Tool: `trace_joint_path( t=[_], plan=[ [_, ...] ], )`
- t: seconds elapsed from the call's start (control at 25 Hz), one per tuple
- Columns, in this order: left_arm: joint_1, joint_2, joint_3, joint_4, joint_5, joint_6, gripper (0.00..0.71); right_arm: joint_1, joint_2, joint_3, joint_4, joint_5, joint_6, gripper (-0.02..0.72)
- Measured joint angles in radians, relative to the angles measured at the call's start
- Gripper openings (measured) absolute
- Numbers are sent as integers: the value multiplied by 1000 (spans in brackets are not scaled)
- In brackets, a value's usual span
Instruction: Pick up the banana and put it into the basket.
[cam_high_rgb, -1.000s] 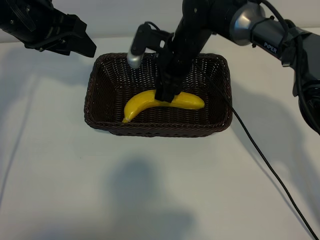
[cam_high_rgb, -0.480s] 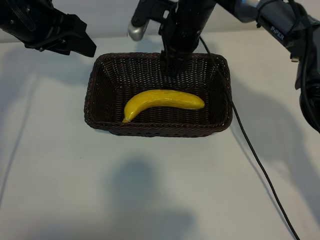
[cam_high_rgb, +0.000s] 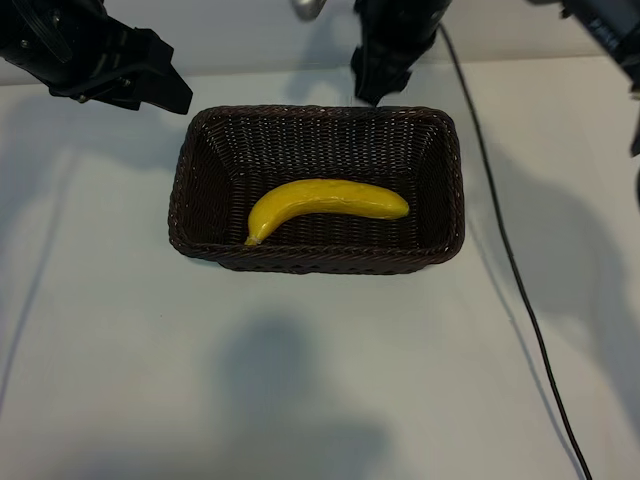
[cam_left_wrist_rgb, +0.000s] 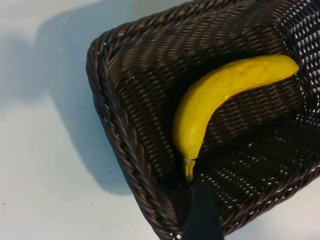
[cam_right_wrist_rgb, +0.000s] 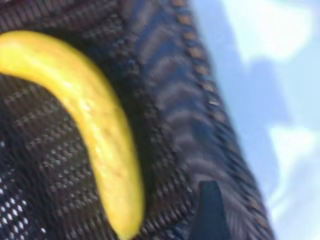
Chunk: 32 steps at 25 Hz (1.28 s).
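**Operator:** Below the right gripper (cam_high_rgb: 372, 88), in the exterior view, what is the risk condition?

**Technician:** The banana (cam_high_rgb: 325, 203) lies flat on the floor of the basket (cam_high_rgb: 190, 180), clear of the claw, which hangs above the far rim. Its jaws look parted and grip nothing. The task appears complete. The main hazard is the black cable (cam_high_rgb: 510, 260) trailing along the basket's right side: if the arm pulls it taut, it could drag or tip the basket. The left gripper (cam_high_rgb: 165, 85) is parked beyond the basket's far-left corner, well apart from the fruit, jaws apart and empty.

**Operator:** Left wrist view?

**Technician:** A dark fingertip (cam_left_wrist_rgb: 202, 215) of the left claw shows; the banana (cam_left_wrist_rgb: 220, 100) sits just ahead of it, stem tip pointing toward the claw, near the basket wall (cam_left_wrist_rgb: 120, 140). An advance of this arm would probably strike the rim or nudge the stem.

**Operator:** Right wrist view?

**Technician:** One fingertip (cam_right_wrist_rgb: 210, 210) of the right claw shows over the woven wall (cam_right_wrist_rgb: 200, 125); the banana (cam_right_wrist_rgb: 95, 125) lies beside it on the floor. Any descent here could catch the rim.

**Operator:** Condition of the fruit?

**Technician:** Single, curved, smooth, bright yellow, pale stem tip; no visible damage.
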Motion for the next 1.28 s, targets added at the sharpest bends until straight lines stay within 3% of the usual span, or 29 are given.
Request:
trace_joint_path(
  t=[0.6, 0.96, 1.28],
  plan=[
    [0, 0, 0, 0, 0, 2, 587, -45, -118, -2, 17, 2, 136, 547],
    [0, 0, 0, 0, 0, 4, 587, -45, -175, 135, 2, 1, 148, 547],
    [0, 0, 0, 0, 0, 7, 587, -79, -220, 161, -14, 2, 219, 547]
  ],
)
